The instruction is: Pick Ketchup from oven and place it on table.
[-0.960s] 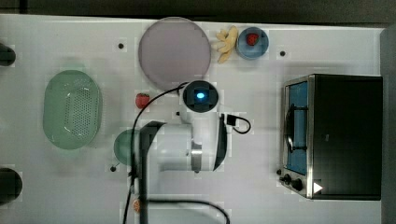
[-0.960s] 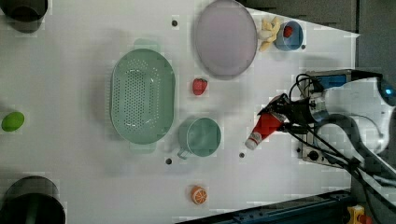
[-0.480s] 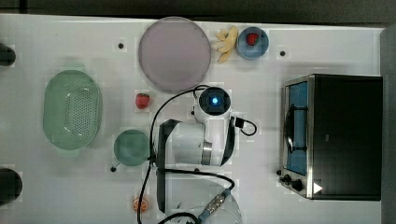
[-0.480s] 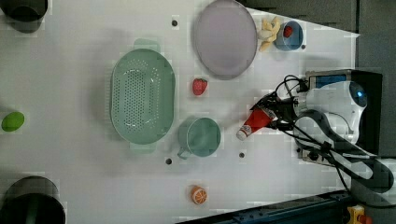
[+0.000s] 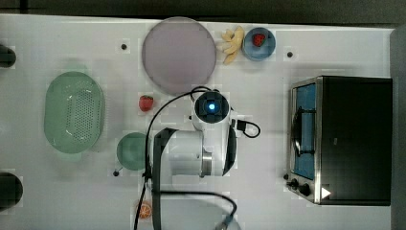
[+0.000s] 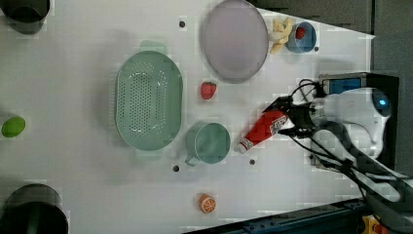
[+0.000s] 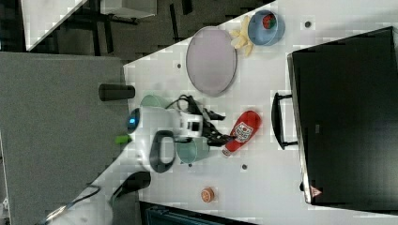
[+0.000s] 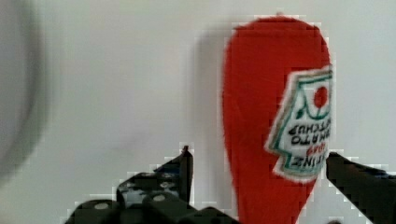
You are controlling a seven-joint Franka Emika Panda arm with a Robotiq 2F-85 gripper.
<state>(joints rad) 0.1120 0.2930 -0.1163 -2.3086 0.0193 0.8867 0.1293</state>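
Now the gripper (image 8: pixel 257 158) has opened around the ketchup (image 6: pixel 261 128), lying on the table (image 6: pixel 87 195).

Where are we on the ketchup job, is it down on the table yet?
Done: the ketchup is out of the oven and lies on its side on the table, next to the green cup. In hand: the gripper stands open, a finger on either side of the bottle, gaps visible. Left: pull the arm clear.
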